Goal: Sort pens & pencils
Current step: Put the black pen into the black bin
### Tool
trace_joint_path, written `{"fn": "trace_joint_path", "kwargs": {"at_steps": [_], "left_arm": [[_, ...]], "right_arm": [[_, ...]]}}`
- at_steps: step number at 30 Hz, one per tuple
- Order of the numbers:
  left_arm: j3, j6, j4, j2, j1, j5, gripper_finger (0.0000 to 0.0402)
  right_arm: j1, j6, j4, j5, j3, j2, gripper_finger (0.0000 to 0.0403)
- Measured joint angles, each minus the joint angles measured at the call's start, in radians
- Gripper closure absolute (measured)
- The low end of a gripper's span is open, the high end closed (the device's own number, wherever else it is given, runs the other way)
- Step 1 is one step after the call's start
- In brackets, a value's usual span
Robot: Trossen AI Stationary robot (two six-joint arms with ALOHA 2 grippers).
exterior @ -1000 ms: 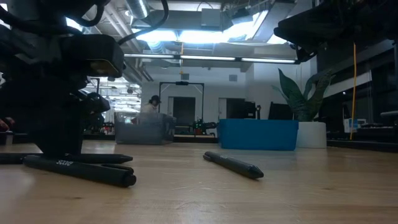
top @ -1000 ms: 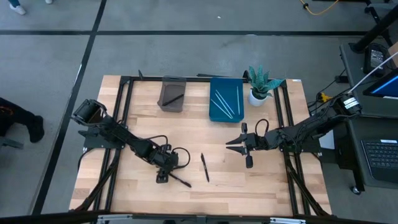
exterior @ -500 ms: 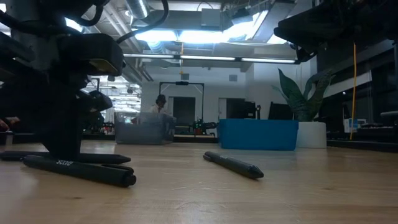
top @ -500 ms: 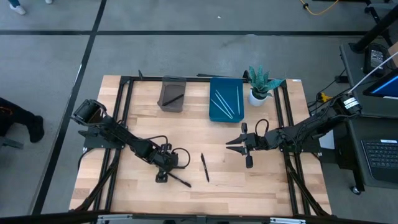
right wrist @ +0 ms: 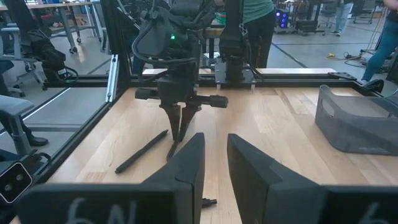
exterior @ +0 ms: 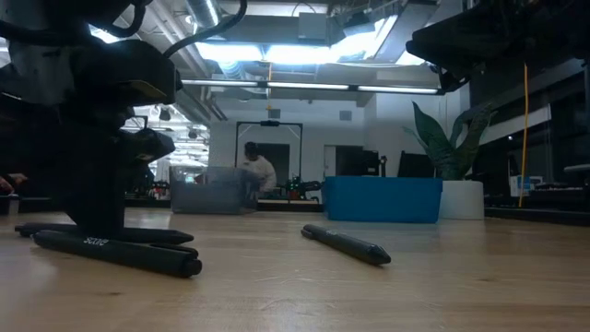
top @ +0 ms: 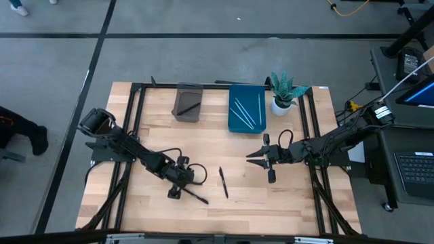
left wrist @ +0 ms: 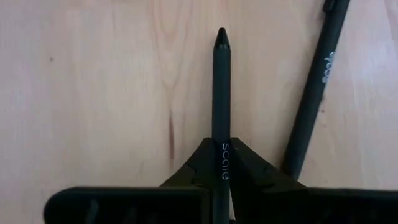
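Observation:
Three black pens lie on the wooden table. One lies between the fingers of my left gripper (left wrist: 222, 180), its tip (left wrist: 222, 38) pointing away from the wrist. A second black pen (left wrist: 316, 93) lies just beside it, and shows nearest the camera in the low view (exterior: 120, 253). The third black pen (top: 222, 181) lies alone near the table's middle. My left gripper (top: 178, 181) stands over the first, near the table's near-left. My right gripper (top: 258, 157) hangs open right of the middle, touching nothing. Another black pen (top: 190, 107) lies in a grey bin, and pale sticks (top: 244, 112) in a blue tray. My left gripper pinches the black pen between its two fingers, at the printed stretch of the barrel (left wrist: 222, 149). The fingers (exterior: 92, 198) come from above, pointing down. The pen lies flat on the table, its pointed end sticking out past them.
The grey bin (top: 188, 102) and the blue tray (top: 245, 108) stand side by side at the far edge, with a potted plant (top: 283, 91) to their right. A black frame runs along the table's sides. The third black pen lies between the two grippers. A person moves in the room behind.
My left gripper has stayed at the pen and tipped only slightly. The pens lie where they were. In the room behind, a person has walked toward the right.

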Motion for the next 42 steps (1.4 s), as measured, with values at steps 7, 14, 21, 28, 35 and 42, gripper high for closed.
{"fn": "trace_joint_path", "kwargs": {"at_steps": [7,14,21,28,35,42], "left_arm": [[-0.005,0.01,-0.036,-0.042,0.003,-0.016,0.0384],[-0.005,0.036,-0.047,-0.106,-0.003,-0.04,0.0385],[-0.003,0.035,-0.094,-0.225,-0.022,-0.07,0.0385],[-0.001,0.033,-0.142,-0.353,-0.069,-0.178,0.0385],[-0.001,0.101,-0.135,-0.43,-0.111,-0.306,0.0385],[0.0,0.186,-0.104,-0.49,-0.132,-0.331,0.0385]], "right_arm": [[0.0,-0.001,0.0,0.001,0.0,0.0,0.0331],[0.0,0.0,-0.004,0.002,0.0,0.0,0.0331],[0.0,0.0,-0.007,0.002,0.0,0.0,0.0331],[0.0,0.0,-0.008,0.002,0.0,0.0,0.0331],[0.0,-0.001,-0.009,0.002,0.0,0.0,0.0332],[0.0,-0.001,-0.024,0.002,0.0,0.0,0.0332]]}}
